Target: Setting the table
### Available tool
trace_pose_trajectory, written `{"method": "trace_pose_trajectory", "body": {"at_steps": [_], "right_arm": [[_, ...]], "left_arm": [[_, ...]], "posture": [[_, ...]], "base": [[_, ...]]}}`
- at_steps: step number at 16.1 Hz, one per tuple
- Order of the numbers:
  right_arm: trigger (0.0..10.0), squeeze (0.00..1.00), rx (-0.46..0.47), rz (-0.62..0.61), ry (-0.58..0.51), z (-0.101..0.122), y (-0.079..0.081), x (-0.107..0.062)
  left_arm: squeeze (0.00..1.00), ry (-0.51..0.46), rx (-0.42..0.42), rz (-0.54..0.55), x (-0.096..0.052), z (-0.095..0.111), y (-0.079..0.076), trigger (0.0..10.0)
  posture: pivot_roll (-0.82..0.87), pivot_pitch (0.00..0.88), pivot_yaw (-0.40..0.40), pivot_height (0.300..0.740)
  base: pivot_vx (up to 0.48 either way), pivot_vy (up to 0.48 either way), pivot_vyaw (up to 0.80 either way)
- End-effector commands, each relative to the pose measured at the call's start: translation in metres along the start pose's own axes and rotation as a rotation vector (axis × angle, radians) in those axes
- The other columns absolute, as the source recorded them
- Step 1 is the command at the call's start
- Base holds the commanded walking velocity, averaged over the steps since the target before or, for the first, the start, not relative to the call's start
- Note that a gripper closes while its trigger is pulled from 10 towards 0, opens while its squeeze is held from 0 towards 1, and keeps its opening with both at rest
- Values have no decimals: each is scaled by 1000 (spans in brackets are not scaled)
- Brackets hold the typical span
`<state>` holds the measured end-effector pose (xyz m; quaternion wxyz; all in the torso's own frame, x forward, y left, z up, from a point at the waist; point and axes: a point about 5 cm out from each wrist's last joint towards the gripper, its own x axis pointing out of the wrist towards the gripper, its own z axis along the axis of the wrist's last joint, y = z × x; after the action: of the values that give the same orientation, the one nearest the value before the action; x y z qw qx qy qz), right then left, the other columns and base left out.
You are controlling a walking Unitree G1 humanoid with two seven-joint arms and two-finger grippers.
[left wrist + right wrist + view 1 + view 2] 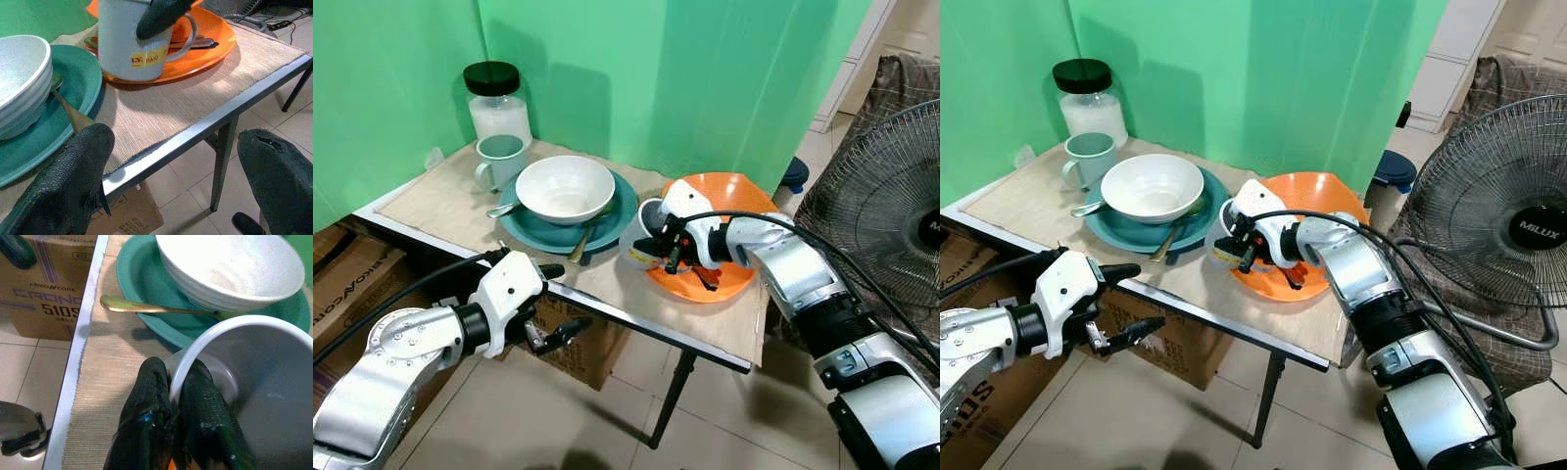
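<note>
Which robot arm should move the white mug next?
The right. Its right gripper already pinches the white mug's rim over the orange plate. The left gripper hangs open below the table edge.

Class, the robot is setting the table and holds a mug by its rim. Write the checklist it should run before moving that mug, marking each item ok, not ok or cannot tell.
1. Right gripper pinches the white mug rim, one finger inside, one outside: ok.
2. Mug upright: ok.
3. Mug empty: ok, bare inside.
4. Mug lifted free of the orange plate: cannot tell.
5. Teal plate with white bowl and gold spoon lies close beside the mug: not ok, tight.
6. Left gripper open, below the table edge, out of the path: ok.
</note>
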<state>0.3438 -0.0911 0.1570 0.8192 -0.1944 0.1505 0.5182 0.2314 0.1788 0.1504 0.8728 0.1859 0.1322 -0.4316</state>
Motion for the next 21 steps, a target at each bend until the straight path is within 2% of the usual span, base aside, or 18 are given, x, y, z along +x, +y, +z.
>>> {"method": "trace_pose_trajectory", "body": {"at_steps": [1,6,7,8,9,10,12,13,14,15,16,17,18,21], "right_arm": [[0,0,-26,-5,-42,15,-5,-6],[0,0,-23,7,-166,37,-7,-20],[0,0,-22,-38,-270,49,-12,-36],[0,0,-19,-70,-302,52,-15,-43],[0,0,-9,-212,-358,55,-23,-64],[0,0,1,-292,-381,54,-24,-77],[0,0,96,-474,-448,44,-19,-101],[0,0,131,-543,-469,39,-12,-108],[1255,0,185,-646,-488,30,-3,-118],[8510,0,200,-749,-491,22,8,-127],[10000,0,253,-818,-498,14,16,-133],[10000,0,273,-904,-505,7,31,-141],[10000,0,246,-961,-455,1,39,-142],[10000,0,317,-1048,-461,-10,65,-141]], "left_arm": [[0,-8,22,1,-1,5,4,10000],[0,-36,36,-3,-1,12,5,10000],[0,-93,31,0,1,24,6,10000],[0,-114,29,3,1,28,6,10000],[0,-160,43,30,5,41,7,10000],[0,-178,46,53,8,48,7,10000],[0,-182,52,127,20,55,9,10000],[0,-204,39,179,26,59,11,10000],[0,-237,22,247,34,64,15,10000],[0,-270,29,326,40,71,20,10000],[0,-295,16,398,44,75,26,10000],[0,-304,7,491,45,77,32,10000],[0,-301,-13,527,45,74,33,10000],[0,-294,-35,546,46,67,22,10000]], "posture": [[71,0,-54,740],[72,0,-48,740],[71,0,-46,740],[71,0,-46,740],[73,0,-50,740],[72,0,-56,740],[67,0,-57,740],[52,0,-55,740],[41,0,-49,740],[19,0,-33,740],[4,0,-21,740],[-21,0,2,740],[-30,0,10,740],[-40,0,23,740]], "base": [[0,0,0],[0,0,0],[0,0,0],[0,0,0],[0,0,0],[0,0,0],[0,0,0],[0,0,0],[0,0,0],[0,0,0],[0,0,0],[0,0,0],[0,0,0],[0,0,-692]]}}
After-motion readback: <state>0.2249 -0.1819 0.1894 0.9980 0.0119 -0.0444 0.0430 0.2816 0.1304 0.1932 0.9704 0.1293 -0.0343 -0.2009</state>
